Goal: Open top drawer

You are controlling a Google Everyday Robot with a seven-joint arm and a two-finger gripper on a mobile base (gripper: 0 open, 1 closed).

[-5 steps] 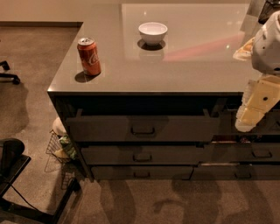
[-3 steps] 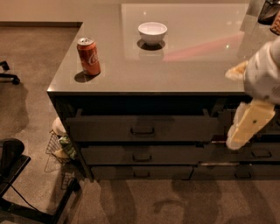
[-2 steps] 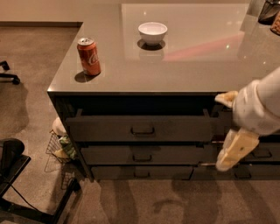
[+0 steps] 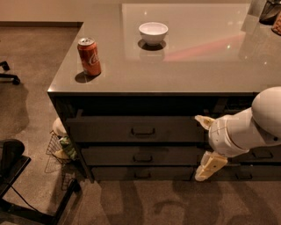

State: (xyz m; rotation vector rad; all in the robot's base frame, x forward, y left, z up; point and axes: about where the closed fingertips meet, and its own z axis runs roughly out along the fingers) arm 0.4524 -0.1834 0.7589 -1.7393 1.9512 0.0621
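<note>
Nearest you, the robot's cream two-finger gripper (image 4: 203, 145) hung low in front of the cabinet. Its fingers (image 4: 210, 165) were spread apart, pinching nothing. It sat just right of the wide dark grey-brown top drawer (image 4: 109, 129), beside the front's right end and well apart from the small rectangular metal pull handle (image 4: 142, 131) at its centre.

That drawer was the tallest front, directly under the glossy grey countertop (image 4: 184, 74) and above two slimmer dark drawers (image 4: 109, 156).

You should have judged it stiff, rigid and not fragile. It would probably slide straight out on runners, though with some drag given its width. The handle was the only sensible hold. It was thin and likely slick metal, so hooking behind the bar would have served you better than squeezing it, and a central pull should have kept the drawer from racking.

Much stayed hidden:
- **Drawer state:** the drawer stood ajar, but just how far could not be told in the shadow under the counter lip.
- **Interior:** it did not show.
- **Drawers to the right:** the white arm (image 4: 259, 125) covered most of the narrower ones.

Farther back stood a red soda can (image 4: 89, 56) and a white bowl (image 4: 153, 33) (neither in your way). Dark objects at the far right corner (image 4: 268, 11) were cut off by the edge.
</note>
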